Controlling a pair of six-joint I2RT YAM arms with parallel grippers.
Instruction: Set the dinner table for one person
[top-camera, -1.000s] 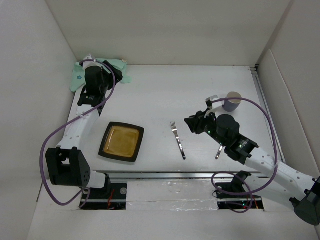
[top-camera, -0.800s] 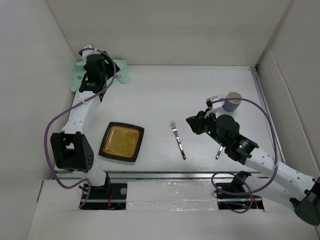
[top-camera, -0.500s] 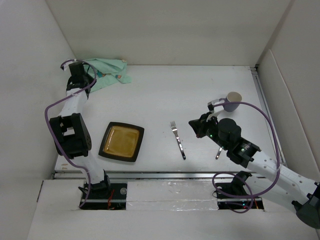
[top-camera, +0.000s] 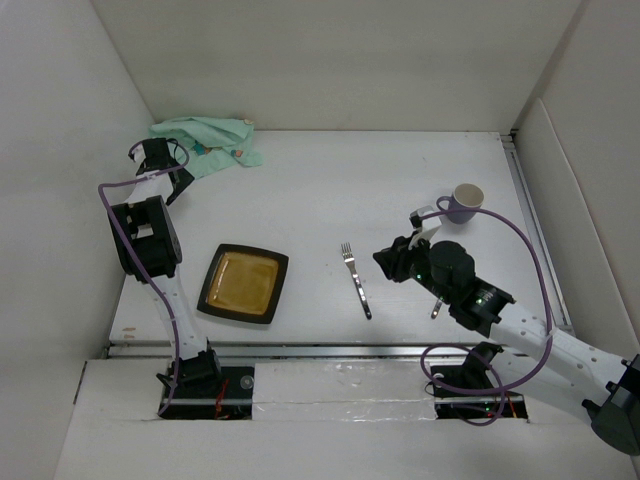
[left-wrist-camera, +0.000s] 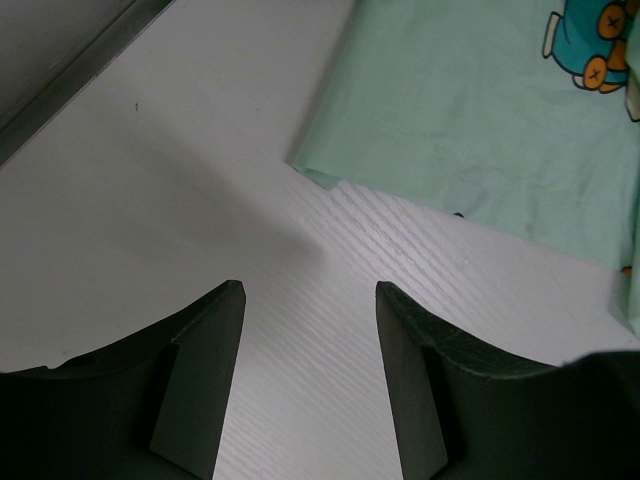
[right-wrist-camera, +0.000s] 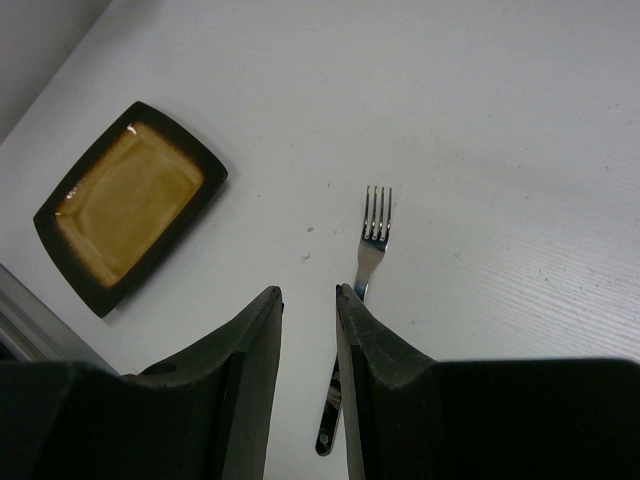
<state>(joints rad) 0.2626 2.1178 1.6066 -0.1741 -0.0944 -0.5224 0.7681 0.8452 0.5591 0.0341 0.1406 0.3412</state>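
The white dinner table (top-camera: 330, 190) carries a dark square plate (top-camera: 243, 283) with an amber centre, and a fork (top-camera: 355, 280) to its right. A crumpled mint-green placemat (top-camera: 205, 135) lies at the back left corner. My left gripper (top-camera: 155, 152) sits just in front of its left part, open and empty over bare table (left-wrist-camera: 310, 290), with the cloth's edge (left-wrist-camera: 480, 120) ahead of it. My right gripper (top-camera: 385, 262) hovers right of the fork. Its jaws (right-wrist-camera: 308, 292) stand slightly apart with nothing between them, and the fork (right-wrist-camera: 375, 225) and plate (right-wrist-camera: 125, 205) lie beyond.
A purple mug (top-camera: 465, 203) stands at the right side of the table. A spoon (top-camera: 438, 303) lies partly hidden under my right arm. White walls enclose the table on the left, back and right, and a metal rail runs along the near edge.
My left gripper has moved toward the near edge and to the left, off the placemat, which now lies uncovered. Both grippers closed briefly and reopened. The right gripper shifted slightly toward the near edge.
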